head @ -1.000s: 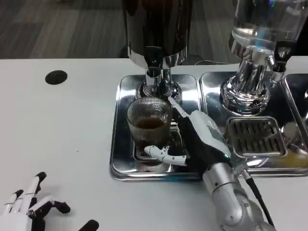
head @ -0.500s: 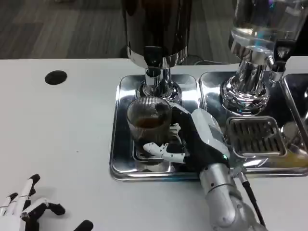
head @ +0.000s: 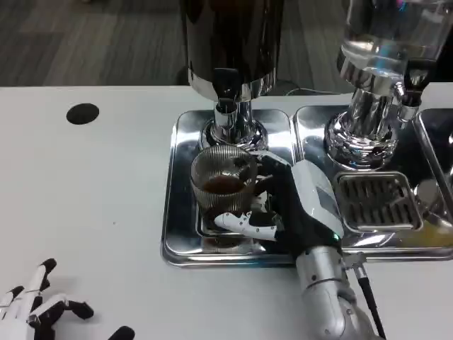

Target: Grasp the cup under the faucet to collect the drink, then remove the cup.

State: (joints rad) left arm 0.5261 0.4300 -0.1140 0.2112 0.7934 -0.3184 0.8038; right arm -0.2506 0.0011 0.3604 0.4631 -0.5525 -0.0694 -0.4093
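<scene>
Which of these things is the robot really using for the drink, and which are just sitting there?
In use:
- ribbed glass cup holding brown drink
- right hand, fingers around the cup
- dark dispenser above it
- steel drip tray

Just there:
- left hand, idle
- clear dispenser
- black disc

Drink-serving station, cafe or canteen style, though laid out like a test bench. White table (head: 92, 184) in front. Two tall beverage dispensers at far edge: a dark-bodied one (head: 230, 42) at centre, a clear-tank one (head: 386, 35) to the right, both on polished chrome bases. Each stands on a shiny steel drip tray (head: 173, 212); right tray (head: 308, 124) has a slotted grate (head: 371, 202). Chrome faucet (head: 225, 88) under the dark dispenser. Grey carpet-like floor (head: 85, 42) beyond the table. Round black spot (head: 83, 113) on tabletop, far left; cannot tell what it is.
</scene>
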